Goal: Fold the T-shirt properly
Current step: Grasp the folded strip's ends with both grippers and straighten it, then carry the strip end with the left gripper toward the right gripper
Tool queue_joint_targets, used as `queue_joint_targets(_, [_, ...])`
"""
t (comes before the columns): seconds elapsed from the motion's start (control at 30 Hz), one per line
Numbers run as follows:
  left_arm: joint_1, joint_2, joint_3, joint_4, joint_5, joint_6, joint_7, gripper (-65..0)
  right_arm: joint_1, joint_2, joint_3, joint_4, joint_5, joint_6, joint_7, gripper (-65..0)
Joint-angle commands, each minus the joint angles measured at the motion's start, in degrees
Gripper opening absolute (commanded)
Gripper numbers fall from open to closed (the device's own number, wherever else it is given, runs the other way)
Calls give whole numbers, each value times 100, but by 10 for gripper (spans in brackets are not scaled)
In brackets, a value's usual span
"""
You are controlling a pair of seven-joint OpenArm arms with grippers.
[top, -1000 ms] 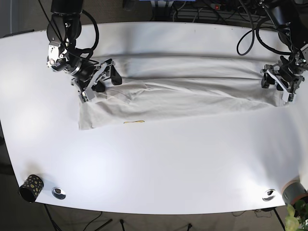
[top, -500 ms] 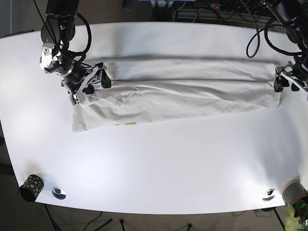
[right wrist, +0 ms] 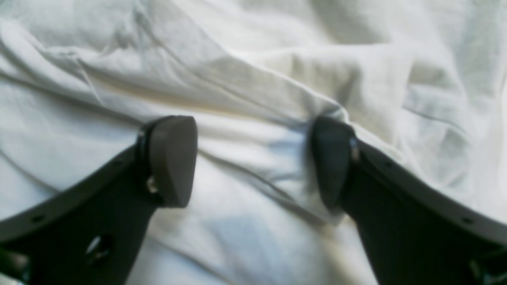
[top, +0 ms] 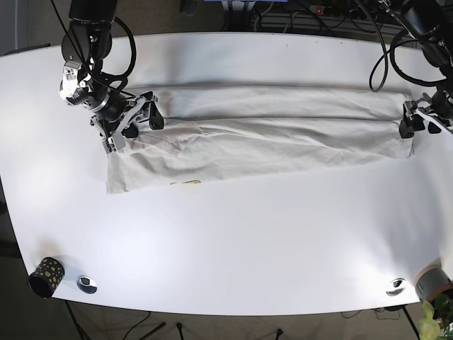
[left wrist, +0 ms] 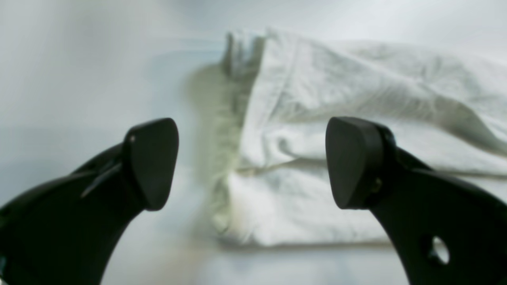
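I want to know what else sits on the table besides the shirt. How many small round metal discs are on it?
2. One disc is near the table's front left corner, beside a dark speckled cup; the other disc is near the front right corner. None seem hidden.

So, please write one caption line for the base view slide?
Two open end effectors, left and right, at opposite ends of a lengthwise-folded white T-shirt on a white table.

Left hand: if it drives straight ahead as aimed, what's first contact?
Probably the folded end of the T-shirt, straight ahead between the open left hand fingers. Depth is blurry, so the gap is unclear.
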Motion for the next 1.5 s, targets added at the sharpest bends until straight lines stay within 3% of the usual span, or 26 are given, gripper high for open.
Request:
queue_joint_targets(0.0, [-53, -112, -27, -298, -70, 162, -61, -101, -6, 15, -6, 4, -147, -71, -272, -206])
queue_joint_targets(0.23, [-53, -94, 8, -509, -78, 224, -79, -101, -6, -29, -6, 4, -147, -71, -263, -206])
queue_joint_targets(0.53, [-44, -86, 571, -509, -96, 198, -229, -115, 3, -152, 3, 4, -147, -71, -255, -206])
queue_joint_targets(0.63, [-44, -86, 738, -509, -122, 118, -229, -224, 3, -169, 12, 4, -147, -71, -246, -206])
queue_joint_targets(0.8, [-53, -77, 729, -509, -113, -110, -237, -518, -6, -169, 12, 4, -165, -71, -237, -206])
queue_joint_targets(0.9, [-61, -77, 712, -456, -122, -137, -237, -649, -15, -178, 12, 4, -165, -71, -237, -206])
queue_joint_targets(1.03, [-9, -77, 509, -210, -113, -172, -211, -650, -32, -178, 3, 4, -156, -71, -237, -206])
queue_joint_targets(1.17, [220, -77, 747, 520, -122, -172, -202, -650, -32, -178, -6, 4, -165, -71, -237, -206])
queue_joint_targets(1.47, [563, 222, 2197, 2181, -78, -128, -202, -650, -15, -178, -6, 4, -156, -71, -237, -206])
